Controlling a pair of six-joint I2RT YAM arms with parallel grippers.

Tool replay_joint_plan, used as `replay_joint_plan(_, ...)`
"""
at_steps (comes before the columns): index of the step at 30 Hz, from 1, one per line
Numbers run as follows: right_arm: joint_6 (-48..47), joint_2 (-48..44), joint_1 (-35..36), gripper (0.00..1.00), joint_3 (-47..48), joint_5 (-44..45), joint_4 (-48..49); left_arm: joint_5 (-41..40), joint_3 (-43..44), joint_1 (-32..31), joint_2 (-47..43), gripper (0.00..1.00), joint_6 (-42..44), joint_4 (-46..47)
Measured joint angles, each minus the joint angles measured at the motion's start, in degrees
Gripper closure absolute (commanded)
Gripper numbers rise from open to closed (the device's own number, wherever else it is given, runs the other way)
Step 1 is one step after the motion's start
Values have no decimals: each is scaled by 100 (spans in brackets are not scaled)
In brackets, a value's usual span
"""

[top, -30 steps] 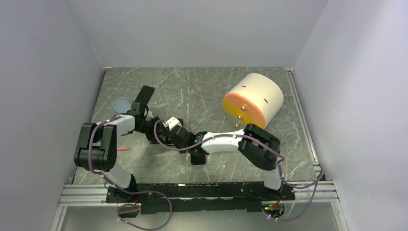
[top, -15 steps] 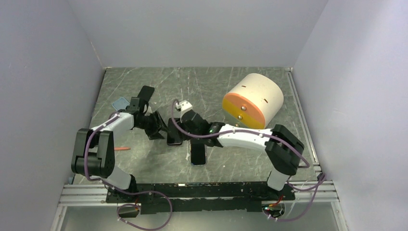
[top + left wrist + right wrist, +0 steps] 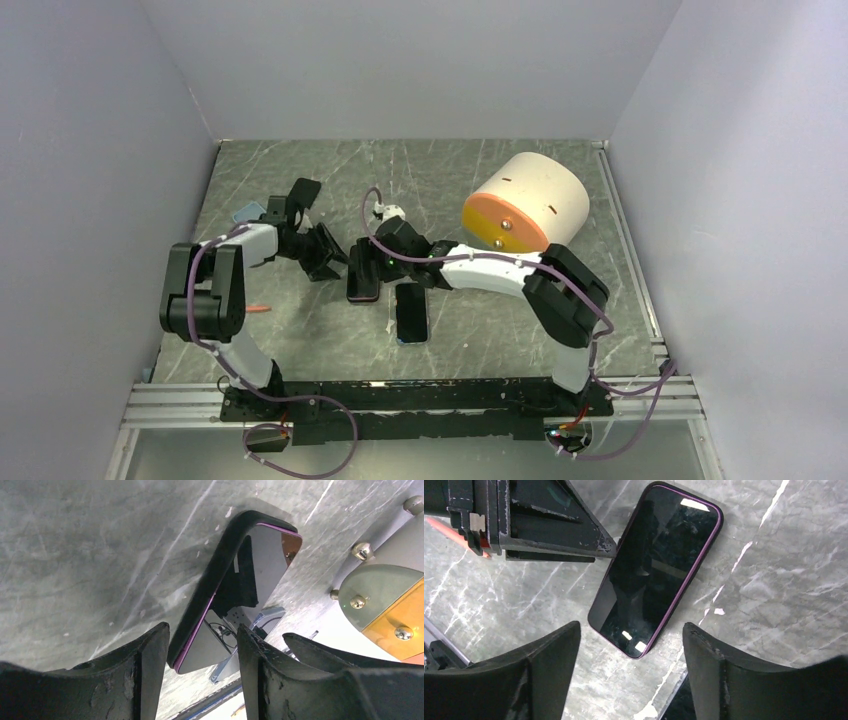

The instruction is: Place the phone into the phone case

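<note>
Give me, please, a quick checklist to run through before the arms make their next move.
1. Phone flat on the table, screen up: ok.
2. Right gripper above the phone, jaws open: ok.
3. Left gripper jaws open: ok.
4. Left gripper clear of the phone's edge: cannot tell.
5. Phone seated in a case: cannot tell.
</note>
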Motion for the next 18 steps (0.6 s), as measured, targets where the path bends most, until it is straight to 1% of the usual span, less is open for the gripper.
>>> replay_joint_plan(5, 341, 70, -52, 8, -116, -160, 122, 208, 0, 2, 341, 41, 7, 96)
replay_joint_plan(7, 422, 85, -76, 3, -146, -201, 186, 260, 0, 4, 350, 42, 17, 116)
replay_joint_plan(8, 459, 105, -85, 3, -149, -232, 221, 267, 0, 4, 350, 43, 20, 138)
replay_joint_plan(12, 590, 225, -94, 2, -153, -310, 376, 350, -87, 7, 350, 51, 13, 284)
replay_joint_plan(16, 726, 332, -116, 1, -188, -330, 470, 514, -313, 7, 350, 66, -26, 505)
replay_joint_plan(18, 809, 380, -142, 1, -190, -343, 518, 566, -420, 7, 350, 69, -50, 601)
